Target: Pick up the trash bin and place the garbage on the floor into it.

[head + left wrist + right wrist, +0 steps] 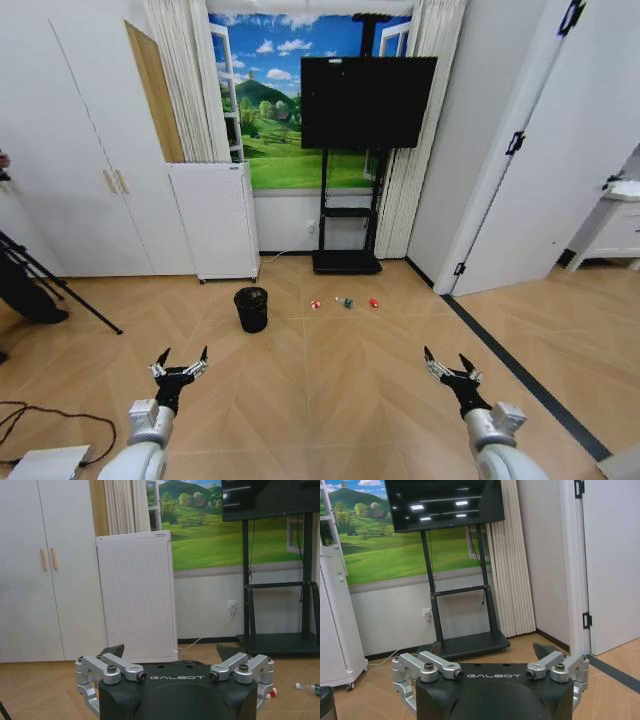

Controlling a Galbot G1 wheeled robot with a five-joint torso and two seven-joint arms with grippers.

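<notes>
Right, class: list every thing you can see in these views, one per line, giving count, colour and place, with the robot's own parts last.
Small round mesh trash bin: one, black, on the wood floor ahead of the left arm.
Small bits of garbage: three, red-and-white, green-labelled, red, in a row on the floor right of the bin.
Perforated floor-standing unit: one, white, against the wall behind the bin.
Flat television on a wheeled stand: one, black, at the back wall.
Tall wardrobe doors: white, left wall.
Painted landscape window scene: one, green and blue, back wall.
Tripod leg: black, far left.
Left gripper: one, silver and black, open, low left.
Right gripper: one, silver and black, open, low right.
</notes>
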